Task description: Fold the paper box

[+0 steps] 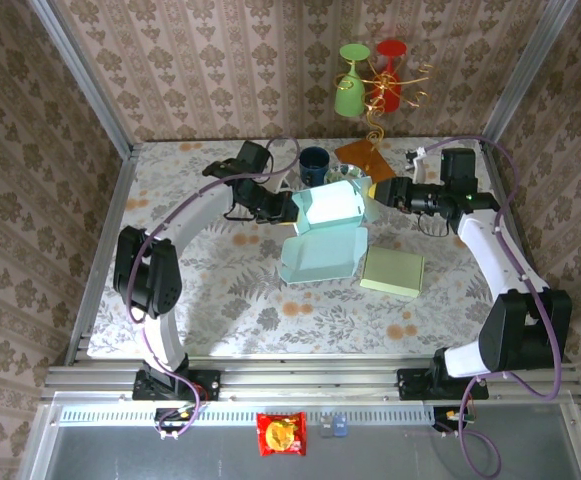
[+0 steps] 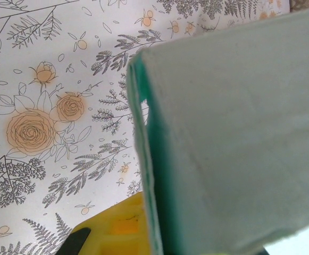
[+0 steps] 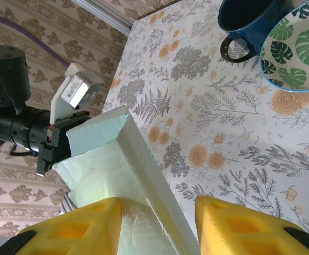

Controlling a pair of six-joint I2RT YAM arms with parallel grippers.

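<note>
Paper box beside mug, bowl

The paper box is pale green card, matt and a little fibrous at its edges. The fingers are yellow plastic, smooth and faintly shiny. The mug and the bowl look glazed and glossy. The table cover is matt.

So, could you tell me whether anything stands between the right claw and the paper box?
Nothing visible does. The right claw has a yellow finger on each side of the paper box, astride its raised wall. The blue mug and leaf-patterned bowl sit farther off, clear of both.
</note>
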